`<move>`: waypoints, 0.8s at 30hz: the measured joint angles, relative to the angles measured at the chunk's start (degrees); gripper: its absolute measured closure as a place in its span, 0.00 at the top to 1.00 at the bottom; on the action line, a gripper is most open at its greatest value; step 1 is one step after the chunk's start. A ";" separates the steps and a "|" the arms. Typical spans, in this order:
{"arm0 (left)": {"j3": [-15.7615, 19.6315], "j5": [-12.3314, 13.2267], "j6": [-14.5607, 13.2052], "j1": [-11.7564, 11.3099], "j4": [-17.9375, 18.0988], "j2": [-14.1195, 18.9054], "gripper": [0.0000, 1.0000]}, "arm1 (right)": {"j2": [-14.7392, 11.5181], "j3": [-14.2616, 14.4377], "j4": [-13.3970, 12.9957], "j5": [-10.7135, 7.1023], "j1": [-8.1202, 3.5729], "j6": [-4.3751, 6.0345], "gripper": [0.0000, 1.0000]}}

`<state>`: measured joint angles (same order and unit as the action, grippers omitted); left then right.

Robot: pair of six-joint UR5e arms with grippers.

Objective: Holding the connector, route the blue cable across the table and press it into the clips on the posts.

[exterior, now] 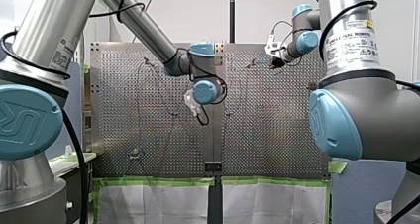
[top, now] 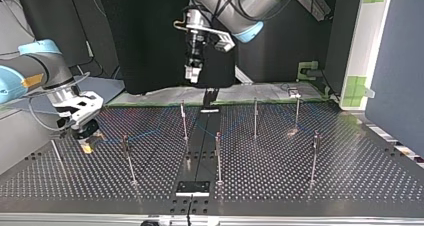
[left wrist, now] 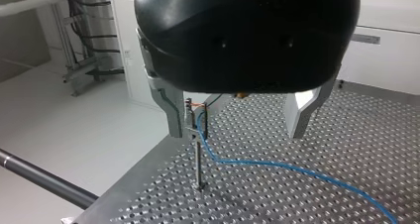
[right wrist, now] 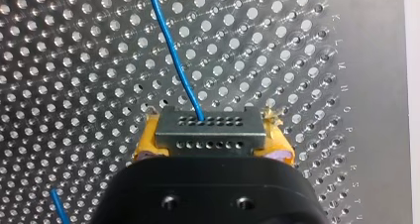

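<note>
Connector [right wrist: 208, 135]: a small grey metal block with rows of little holes, held low over the shiny metal desk [right wrist: 74, 85] that is full of holes.
Right tool [right wrist: 213, 147]: my right tool's yellow pads [right wrist: 148, 143] squeeze the connector from both sides.
Cable [right wrist: 173, 45]: a thin blue cable comes out of the connector's top row of holes and runs away from it over the desk.
How it will handle: I think the cable is light and floppy. It will go where the connector is pulled, and it will droop if left slack. The connector is hard, so its flat sides are the good place to hold. To push the cable into a clip, press it right beside the clip.
Nearest post [top: 128, 158]: a thin metal post stands near the connector, and the cable seems to pass it.
Far posts [top: 255, 117]: more thin posts stand well apart from the connector.
Clip post [left wrist: 198, 164]: farther along the cable from the connector, the cable climbs to the small clip [left wrist: 190, 119] on top of this post.
Left tool [left wrist: 236, 130]: my left tool's metal fingers [left wrist: 173, 110] are wide apart and hold nothing. It hangs above the clip post, well apart from the connector.
</note>
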<state>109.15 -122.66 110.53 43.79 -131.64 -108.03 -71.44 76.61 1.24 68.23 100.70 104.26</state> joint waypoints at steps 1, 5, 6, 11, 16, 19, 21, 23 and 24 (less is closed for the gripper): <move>0.73 0.00 -0.16 0.00 0.75 0.00 1.00 | 0.00 0.00 0.00 0.00 -0.02 0.00 0.00; 2.93 0.01 -0.40 0.00 2.93 -0.01 1.00 | 0.01 0.00 -0.01 0.03 -0.13 0.00 0.00; 3.43 0.01 -0.39 0.00 3.43 -0.01 1.00 | 0.01 0.00 -0.01 0.03 -0.16 0.00 0.00; 6.56 0.13 -0.29 -0.01 6.56 -0.02 1.00 | 0.02 0.00 0.00 0.00 -0.23 0.00 0.00; 9.73 0.04 -0.39 -0.01 9.75 -0.02 1.00 | 0.01 0.00 0.04 0.06 -0.26 0.00 0.00; 11.57 0.02 -0.41 -0.01 11.60 -0.02 1.00 | 0.01 0.02 0.06 0.07 -0.25 0.00 0.00; 12.61 0.03 -0.41 -0.01 12.61 -0.02 1.00 | 0.01 0.02 0.07 0.06 -0.23 0.00 0.00; 13.86 0.03 -0.41 -0.02 13.86 -0.02 1.00 | 0.02 0.02 0.08 0.02 -0.19 0.00 0.00; 14.39 0.03 -0.41 -0.02 14.39 -0.02 1.00 | 0.01 0.02 0.09 0.02 -0.15 0.00 0.00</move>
<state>123.54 -122.63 110.12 43.77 -117.26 -108.05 -71.43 76.63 1.33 68.25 100.55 104.26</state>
